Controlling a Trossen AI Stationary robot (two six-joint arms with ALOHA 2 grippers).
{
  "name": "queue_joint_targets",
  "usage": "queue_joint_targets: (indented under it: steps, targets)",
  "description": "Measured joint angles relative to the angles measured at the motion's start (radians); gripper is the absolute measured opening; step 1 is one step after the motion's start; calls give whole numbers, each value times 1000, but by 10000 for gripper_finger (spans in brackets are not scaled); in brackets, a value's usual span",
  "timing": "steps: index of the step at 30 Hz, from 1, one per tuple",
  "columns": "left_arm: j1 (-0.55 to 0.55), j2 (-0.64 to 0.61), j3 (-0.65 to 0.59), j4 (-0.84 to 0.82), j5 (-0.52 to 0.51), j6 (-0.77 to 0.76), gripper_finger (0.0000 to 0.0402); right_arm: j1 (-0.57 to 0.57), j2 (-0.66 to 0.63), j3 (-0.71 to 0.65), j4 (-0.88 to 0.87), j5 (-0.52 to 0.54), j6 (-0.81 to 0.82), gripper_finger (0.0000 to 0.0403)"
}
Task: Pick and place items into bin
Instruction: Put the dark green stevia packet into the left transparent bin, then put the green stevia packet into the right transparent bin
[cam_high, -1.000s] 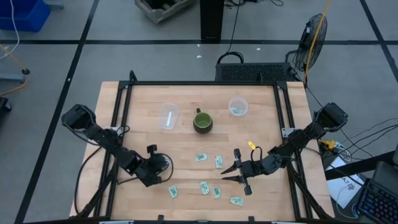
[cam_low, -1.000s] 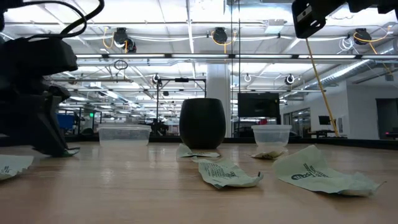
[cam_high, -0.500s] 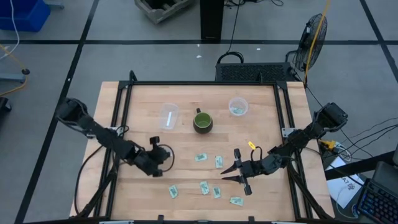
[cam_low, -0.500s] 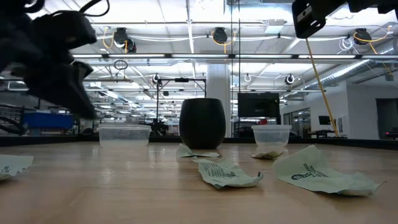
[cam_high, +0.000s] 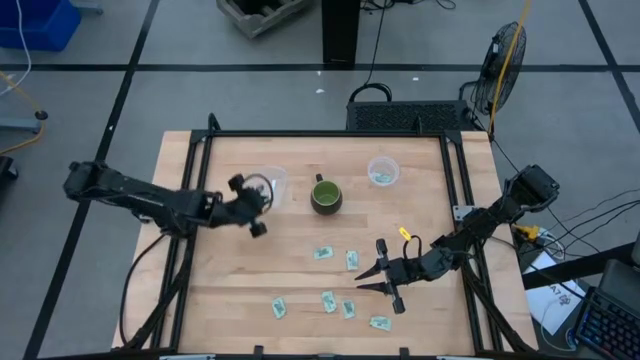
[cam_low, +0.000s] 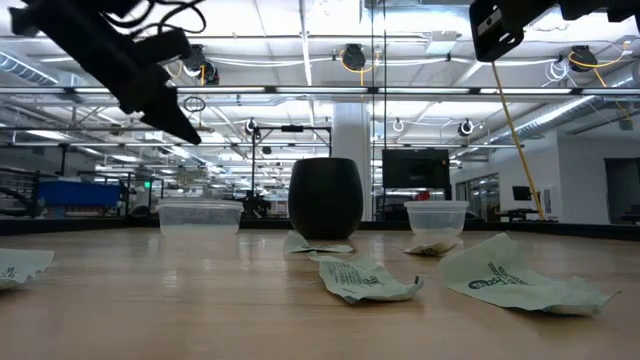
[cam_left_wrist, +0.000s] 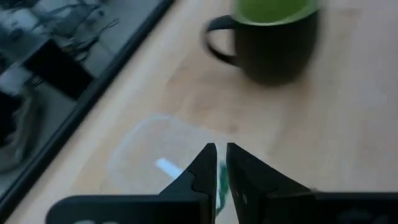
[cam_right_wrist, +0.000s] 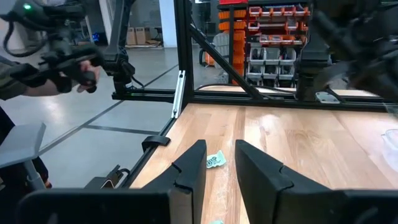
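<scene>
My left gripper hovers over the clear bin at the back left, next to the dark green mug. In the left wrist view its fingers are nearly together, with a sliver of pale green packet pinched between them above the bin. A white strip lies inside that bin. Several pale green packets lie scattered on the front half of the table. My right gripper hovers well above them, open and holding nothing; a packet lies ahead of it.
A second clear cup at the back right holds a packet. The mug stands between the two clear containers. A black frame borders the wooden table. A person stands beyond the table in the right wrist view.
My left arm lifted from the front left of the table and swung back to the clear bin, carrying the packet. The right arm has not moved.
</scene>
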Motion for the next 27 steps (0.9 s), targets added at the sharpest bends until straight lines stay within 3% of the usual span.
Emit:
queue_joint_targets:
  steps: [8,12,16,23,27]
  targets:
    - [218,12,0,6,119,-6,25,0,0,0,-7,0,0,77]
    - [232,4,0,50,177,-48,15,0,0,0,-27,-4,0,77]
    - [198,1,1,191,320,-66,16,-1,0,0,-29,-4,10,80]
    - [80,9,1,415,501,-108,89,-7,0,0,-101,1,-55,103]
    - [-3,9,1,504,518,-130,150,-3,13,80,-289,56,-93,111]
